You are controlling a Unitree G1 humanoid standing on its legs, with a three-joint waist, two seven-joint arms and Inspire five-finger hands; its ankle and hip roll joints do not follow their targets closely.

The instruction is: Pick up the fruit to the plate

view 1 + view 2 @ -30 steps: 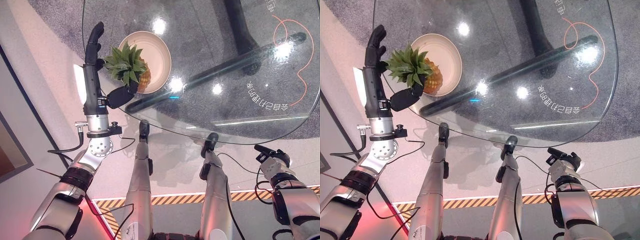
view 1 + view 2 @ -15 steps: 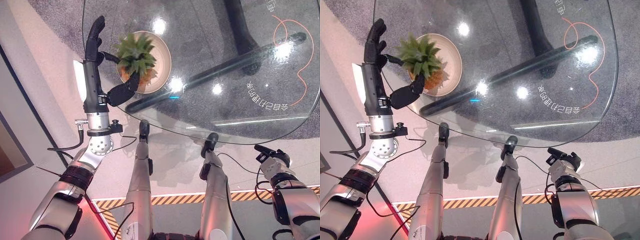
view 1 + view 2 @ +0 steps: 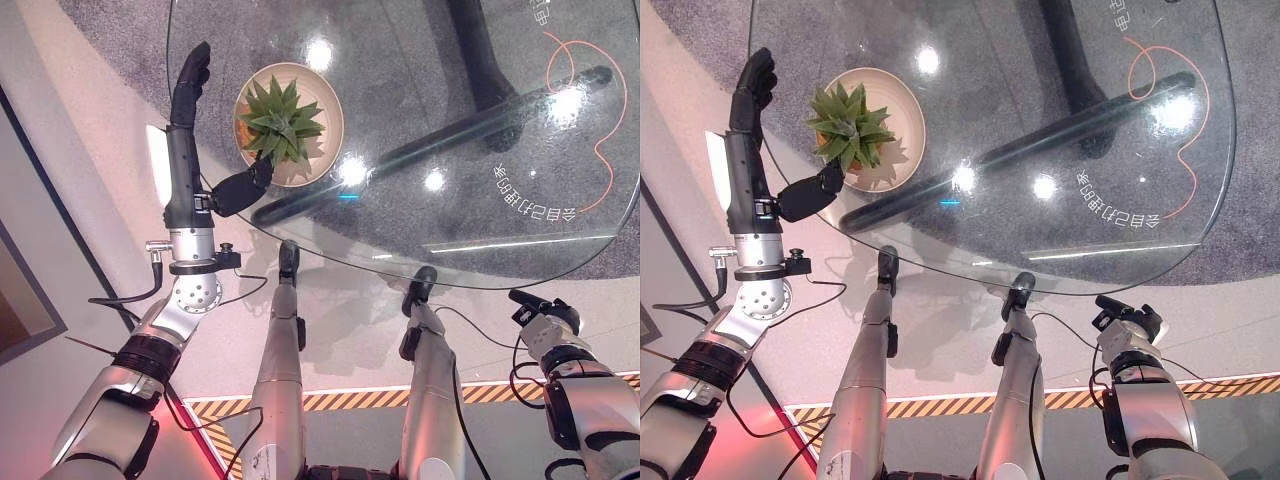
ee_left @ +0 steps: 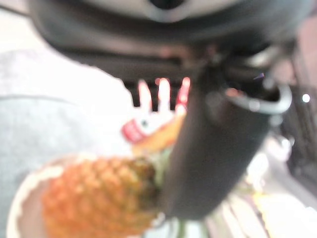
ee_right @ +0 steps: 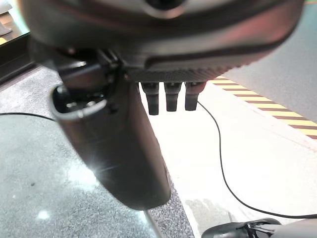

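The pineapple [image 3: 280, 125] stands upright in the cream plate [image 3: 328, 95] at the glass table's left end, its green crown pointing up at me. My left hand [image 3: 182, 120] is just left of the plate, open, its fingers straight and apart from the fruit. Its thumb [image 3: 240, 187] reaches toward the plate's near rim. In the left wrist view the thumb [image 4: 218, 148] lies against the pineapple's [image 4: 94, 198] leafy end. My right hand [image 3: 545, 308] hangs low beside the table's near right edge, open and holding nothing.
The round glass table [image 3: 450, 200] spans the view, with its dark base [image 3: 480, 110] showing through it. An orange line [image 3: 600, 150] curls on the glass at the right. Yellow-black tape [image 3: 340, 400] crosses the floor near me.
The pineapple has swung from leaning over the plate's left rim to standing upright in the plate. My left hand has stayed in place.
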